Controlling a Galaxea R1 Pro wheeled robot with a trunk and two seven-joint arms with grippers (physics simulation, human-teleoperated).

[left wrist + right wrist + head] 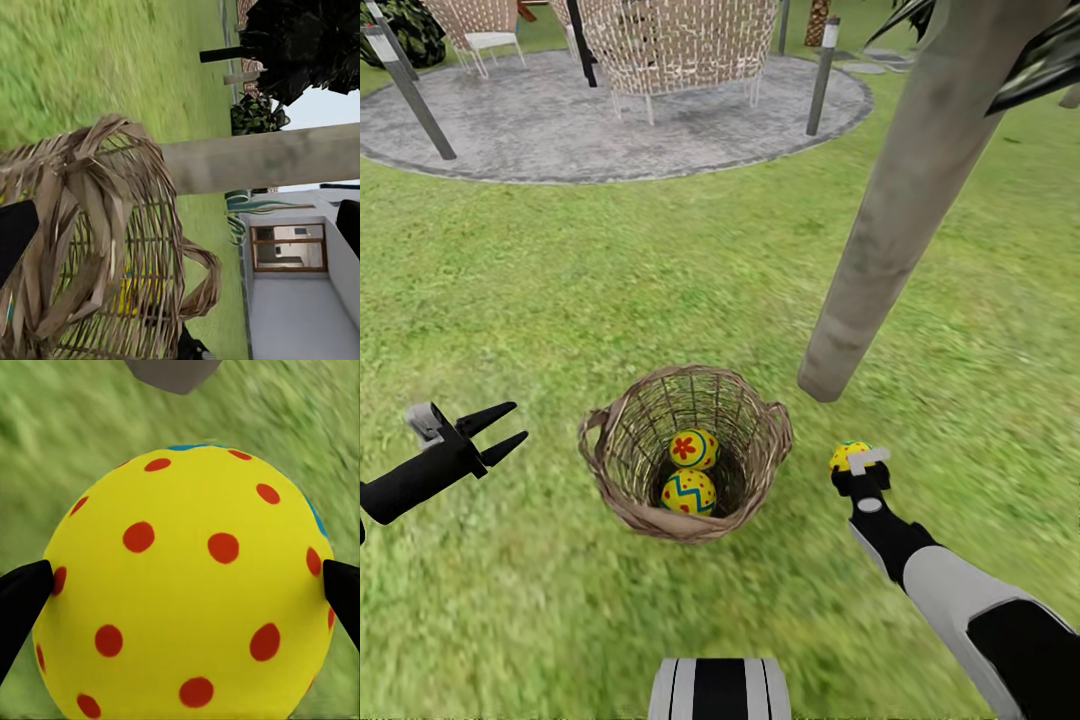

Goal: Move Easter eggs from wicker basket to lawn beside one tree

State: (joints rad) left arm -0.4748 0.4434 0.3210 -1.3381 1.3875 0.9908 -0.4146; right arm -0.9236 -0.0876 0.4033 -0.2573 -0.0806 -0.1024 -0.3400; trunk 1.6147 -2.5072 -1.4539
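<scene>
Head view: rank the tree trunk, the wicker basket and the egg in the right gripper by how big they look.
1. Tree trunk
2. Wicker basket
3. Egg in the right gripper, partly hidden by its fingers

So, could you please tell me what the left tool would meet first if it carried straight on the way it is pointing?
Most likely the wicker basket: the open left tool points at its near wall, which looms close ahead in the left wrist view. Its height relative to the rim is unclear.
</scene>
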